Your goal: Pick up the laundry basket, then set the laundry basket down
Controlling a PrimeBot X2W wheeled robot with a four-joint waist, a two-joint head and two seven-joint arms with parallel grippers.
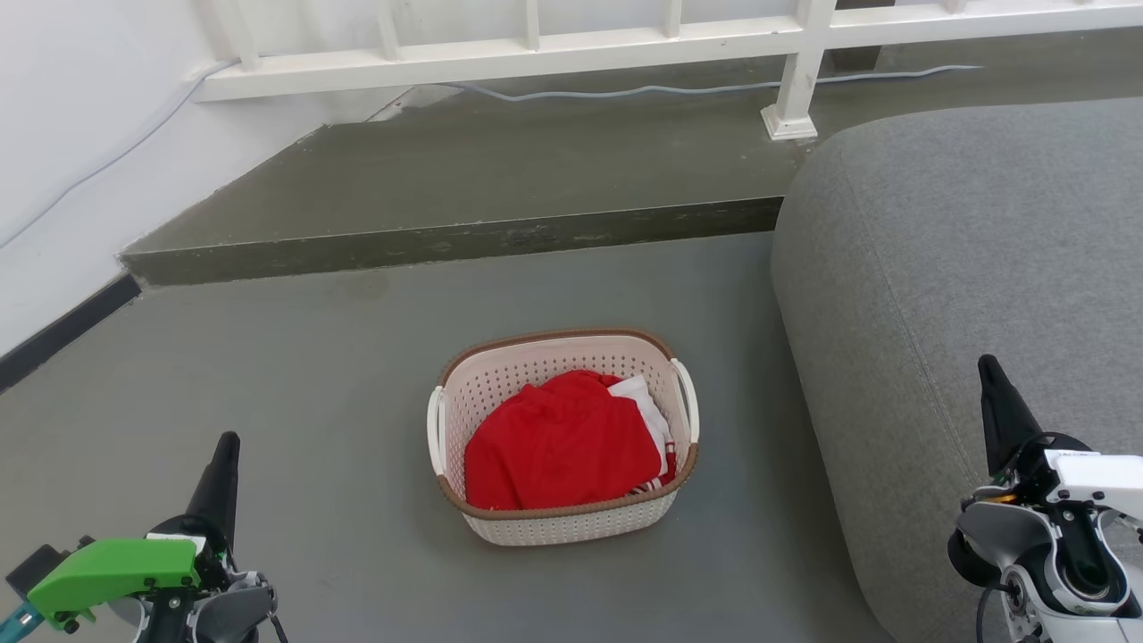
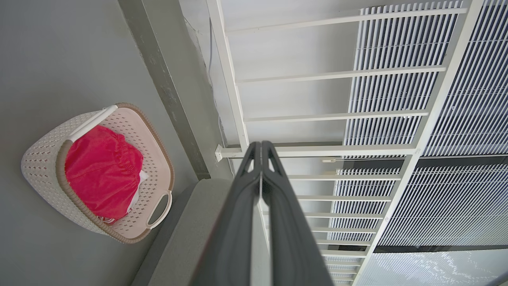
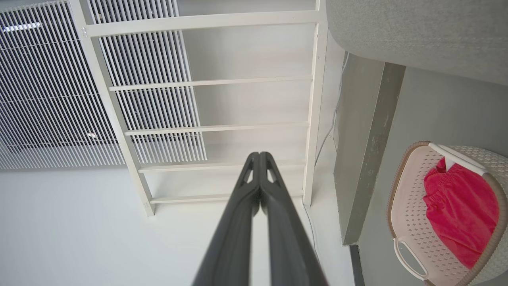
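The laundry basket [image 1: 564, 513] stands upright on the grey floor [image 1: 268, 375], between the two hands and touching neither. The left hand [image 1: 229, 439] sits low at the left, well apart from the basket, fingers pressed together and holding nothing. The basket contains a red garment [image 1: 558, 442] and some white cloth [image 1: 645, 397]. A grey sofa [image 1: 938, 268] lies near its right side. The right hand [image 1: 988, 364], seen against the sofa, is pressed together and empty.

The small cream-white perforated laundry basket [image 1: 571, 529] is seen to be of smooth plastic with a faint sheen, its brown rim moulded in a woven look. Soft, creased red cloth [image 1: 558, 446] is held in it. The grey floor [image 1: 295, 384] is finished matt and smooth. The rounded grey sofa [image 1: 964, 268] is covered in coarse-woven fabric.
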